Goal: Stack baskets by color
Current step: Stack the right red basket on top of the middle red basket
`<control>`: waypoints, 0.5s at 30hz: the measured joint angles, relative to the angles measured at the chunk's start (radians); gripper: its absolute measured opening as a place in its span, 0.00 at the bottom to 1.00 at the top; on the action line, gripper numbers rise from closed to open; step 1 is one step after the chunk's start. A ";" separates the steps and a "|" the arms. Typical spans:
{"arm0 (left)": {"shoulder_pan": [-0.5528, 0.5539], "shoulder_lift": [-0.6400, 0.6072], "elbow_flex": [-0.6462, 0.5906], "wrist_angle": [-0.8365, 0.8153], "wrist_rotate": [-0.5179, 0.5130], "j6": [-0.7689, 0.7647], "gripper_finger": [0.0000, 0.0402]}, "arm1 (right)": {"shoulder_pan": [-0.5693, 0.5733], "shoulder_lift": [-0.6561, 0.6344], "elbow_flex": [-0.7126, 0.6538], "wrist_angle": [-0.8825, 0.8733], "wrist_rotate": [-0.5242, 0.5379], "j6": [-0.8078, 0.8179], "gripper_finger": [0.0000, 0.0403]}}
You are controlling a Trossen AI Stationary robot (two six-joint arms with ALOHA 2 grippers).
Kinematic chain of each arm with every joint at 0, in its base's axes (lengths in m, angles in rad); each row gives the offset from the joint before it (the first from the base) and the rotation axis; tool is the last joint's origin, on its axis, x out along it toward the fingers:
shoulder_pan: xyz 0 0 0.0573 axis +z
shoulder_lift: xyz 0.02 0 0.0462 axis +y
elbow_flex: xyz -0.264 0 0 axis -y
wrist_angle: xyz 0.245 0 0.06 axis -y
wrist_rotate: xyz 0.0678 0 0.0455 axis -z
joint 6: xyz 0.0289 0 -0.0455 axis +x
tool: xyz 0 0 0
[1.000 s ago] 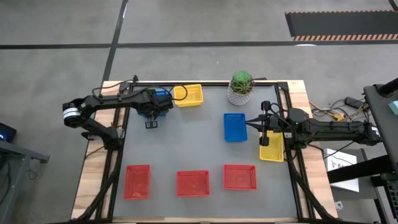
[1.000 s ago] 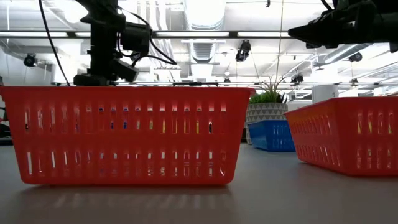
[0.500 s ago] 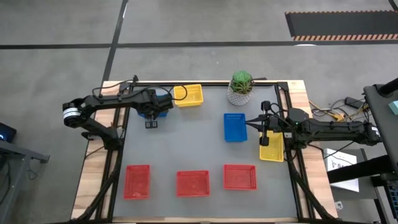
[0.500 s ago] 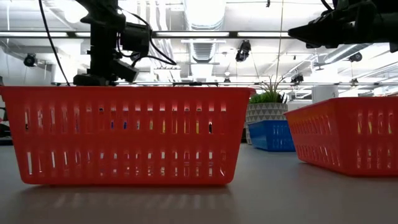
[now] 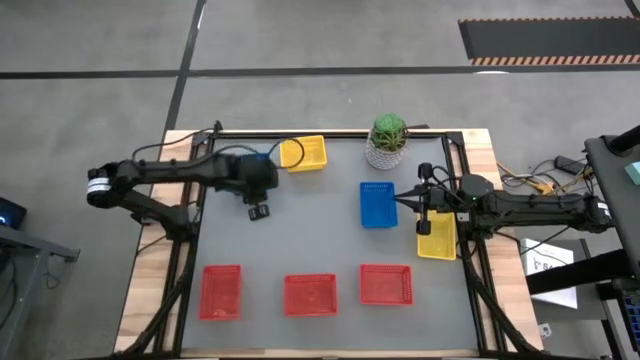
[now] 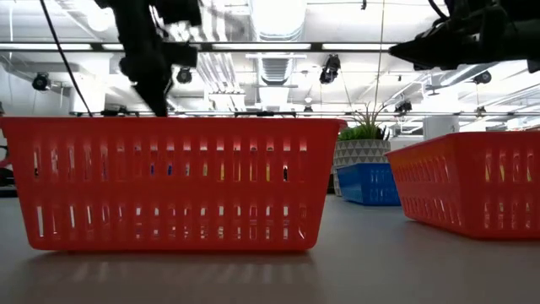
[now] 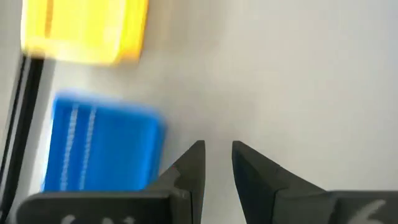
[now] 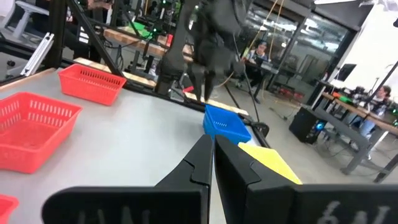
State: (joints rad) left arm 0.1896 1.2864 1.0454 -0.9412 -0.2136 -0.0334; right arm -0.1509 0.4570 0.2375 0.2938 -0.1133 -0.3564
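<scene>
My left gripper (image 5: 258, 212) (image 7: 217, 163) hangs over bare tabletop at the far left, fingers slightly apart with nothing between them. Just beyond it a blue basket (image 7: 102, 146) sits flat on the table, mostly covered by the arm in the high view. A yellow basket (image 5: 303, 152) (image 7: 84, 31) sits beside it. Another blue basket (image 5: 378, 204) lies at centre right. My right gripper (image 5: 402, 203) (image 8: 213, 149) is shut and level above that basket's right edge. A second yellow basket (image 5: 437, 236) lies under the right arm. Three red baskets (image 5: 221, 291), (image 5: 310, 294), (image 5: 386, 284) line the near edge.
A green plant in a white pot (image 5: 388, 140) stands at the far edge, right of the yellow basket. Bare grey tabletop (image 5: 300, 230) stretches between the far baskets and the red row. Black rails (image 5: 190, 250) run along the table's left and right sides.
My left gripper has moved away from the blue basket, toward the table's right and near edges, risen a little and tipped. The baskets have stayed in place.
</scene>
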 joint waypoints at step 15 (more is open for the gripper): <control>-0.229 -0.051 -0.192 0.788 -0.005 0.197 0.16 | 0.046 0.114 0.000 0.118 0.003 0.131 0.02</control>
State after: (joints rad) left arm -0.0393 1.2350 0.8535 -0.1532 -0.2184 0.1632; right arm -0.1046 0.5713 0.2375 0.4117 -0.1108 -0.2255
